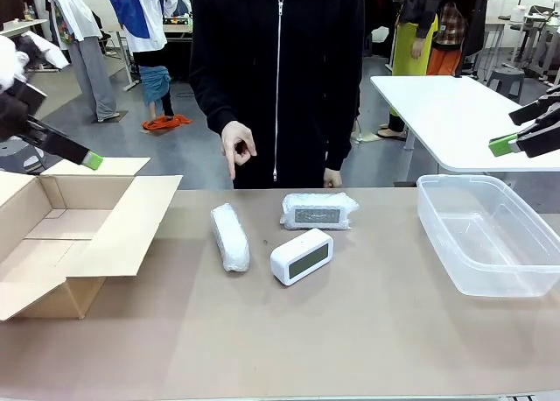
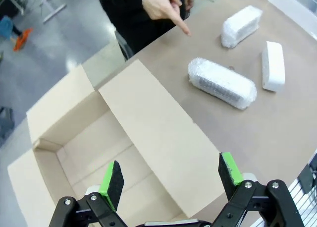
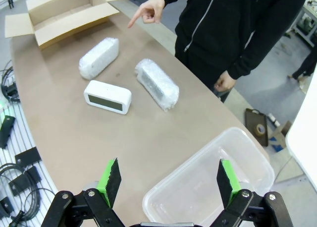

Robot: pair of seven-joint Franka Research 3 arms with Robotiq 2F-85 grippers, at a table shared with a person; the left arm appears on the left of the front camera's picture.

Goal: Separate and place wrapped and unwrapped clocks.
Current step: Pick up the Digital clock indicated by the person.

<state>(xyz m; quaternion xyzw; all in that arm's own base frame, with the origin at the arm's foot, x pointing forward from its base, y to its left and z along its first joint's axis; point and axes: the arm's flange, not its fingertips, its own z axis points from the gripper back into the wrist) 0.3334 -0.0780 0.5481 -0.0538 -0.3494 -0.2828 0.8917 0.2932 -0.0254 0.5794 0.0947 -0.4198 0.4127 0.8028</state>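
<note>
Green pads stand wide apart on both grippers, neither holding anything: the left gripper (image 2: 171, 180) hangs over the open cardboard box (image 1: 52, 235) at the table's 9 o'clock, and the right gripper (image 3: 168, 180) hangs over the clear plastic tub (image 1: 490, 243) at 3 o'clock. Nearest of the three at mid-table is the bare white clock (image 1: 301, 256), grey screen turned towards the robot. Just beside it at 10 o'clock lies one bubble-wrapped clock (image 1: 230, 236), long axis running near to far. A second bubble-wrapped clock (image 1: 318, 211) lies crosswise at 12 o'clock. None of them touch. Beyond, at 11 o'clock, the person's hand (image 1: 237, 147) points a finger down at the table's far edge. Nothing is sorted yet, so the first pick is likely the step in hand. Which container takes which kind cannot be told. Each arm should probably take what lies on its own side. Close across a clock's short width at mid-length. The wrap will give, so squeeze until the body inside is firm. The glossy case may slip, so keep it level when lifting.
</note>
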